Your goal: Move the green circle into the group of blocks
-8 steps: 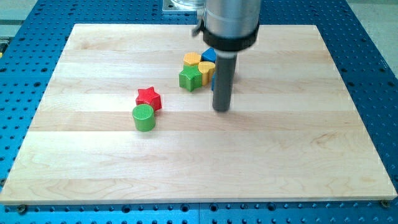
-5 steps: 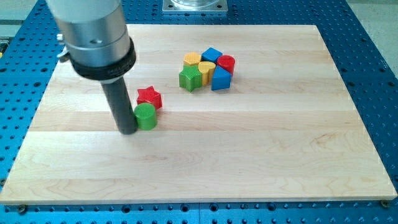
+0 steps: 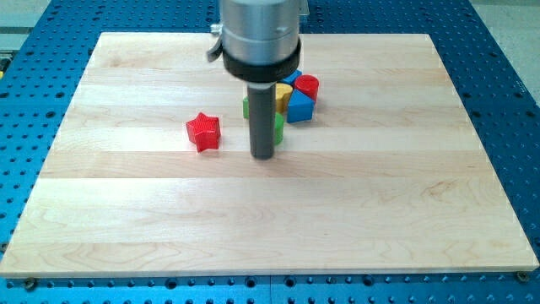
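Note:
My tip [image 3: 263, 156] rests on the wooden board [image 3: 405, 194], just below the group of blocks. A sliver of green [image 3: 278, 128] shows at the rod's right edge; it looks like the green circle, mostly hidden behind the rod and close under the group. The group holds a blue block [image 3: 301, 105], a red circle [image 3: 307, 84] and a yellow heart [image 3: 283, 91]. A green star [image 3: 245, 107] peeks out left of the rod. The rest of the group is hidden by the rod. A red star [image 3: 203, 132] stands alone to the left.
The board lies on a blue perforated table [image 3: 506, 101]. The arm's grey housing [image 3: 257, 34] covers the board's top middle.
The rod has swept from the left side to the right. The green circle has gone with it, away from the red star and up against the group. The red star stays put.

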